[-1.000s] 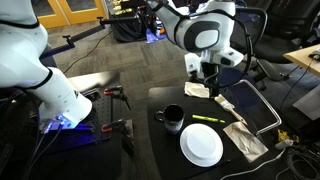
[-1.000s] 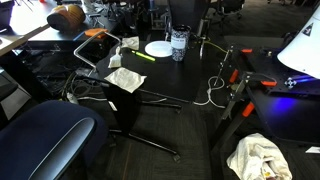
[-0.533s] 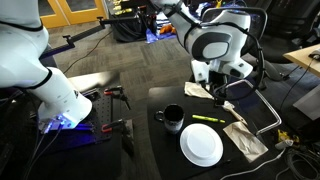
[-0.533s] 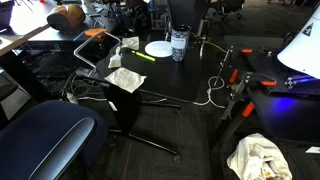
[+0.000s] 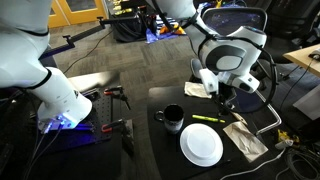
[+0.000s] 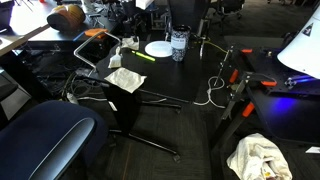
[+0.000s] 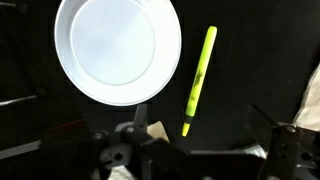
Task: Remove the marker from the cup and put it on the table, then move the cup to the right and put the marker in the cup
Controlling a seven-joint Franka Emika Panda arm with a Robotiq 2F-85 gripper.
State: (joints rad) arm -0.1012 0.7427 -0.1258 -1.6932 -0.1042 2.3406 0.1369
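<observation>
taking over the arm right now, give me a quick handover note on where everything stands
Gripper: open and empty, hanging above the table; the wrist view looks down on the marker and plate.
Marker: out of the cup, lying flat on the table beside the white plate, apart from its rim.
Cup: upright on the table, apart from the marker.
Done: marker taken out and set down.
Left: move the cup to the right (cannot tell whether this has happened), then put the marker back in the cup.
</observation>
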